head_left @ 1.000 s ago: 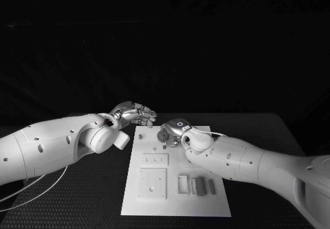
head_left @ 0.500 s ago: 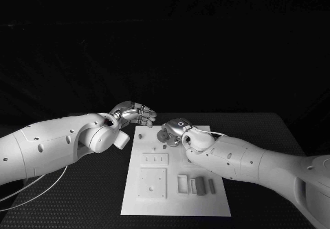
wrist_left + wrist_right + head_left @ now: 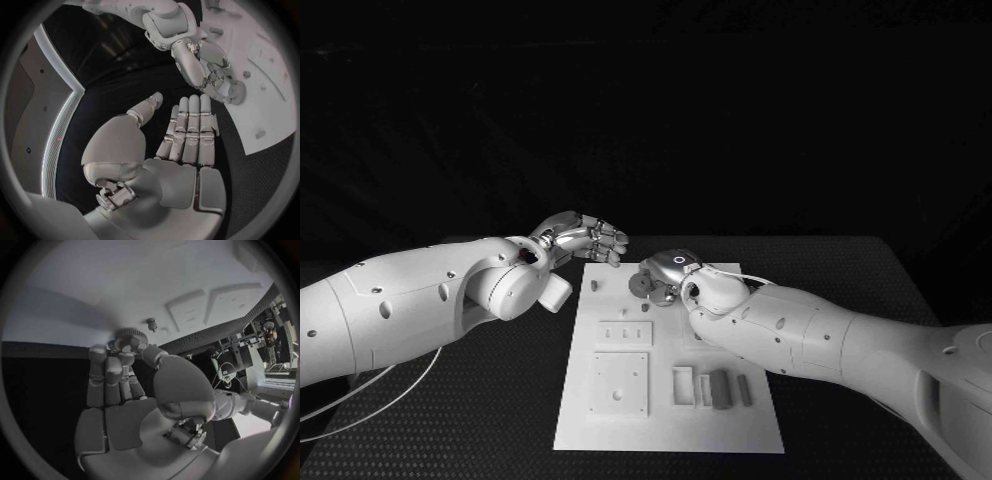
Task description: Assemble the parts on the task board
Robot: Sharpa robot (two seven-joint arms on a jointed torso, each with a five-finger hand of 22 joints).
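the board [image 3: 668, 420] lies in the middle of the black table [image 3: 877, 290], its long side running from six to twelve o'clock in the head view. the right hand [image 3: 661, 278] sits over the board's far end, a little toward one o'clock from its middle, fingers bent down and closed around a small round ridged part [image 3: 130, 336]; the right wrist view shows the fingertips [image 3: 119, 347] gathered on that gear-like piece, held just above the white surface, and close beside it a small peg [image 3: 151, 323] stands upright in the board. the left hand [image 3: 584, 240] hovers at the board's far corner, around eleven o'clock, holding nothing; in its own wrist view the fingers [image 3: 190, 127] lie gently bent and side by side, the thumb [image 3: 145, 110] set apart from them, so the hand is partly open. the two hands are near each other but apart. toward six o'clock on the board lie a square plate [image 3: 620, 384] and, beside it at three o'clock, a few narrow bars [image 3: 711, 388] lying parallel. a smaller rectangular block [image 3: 625, 333] sits between the plate and the hands.
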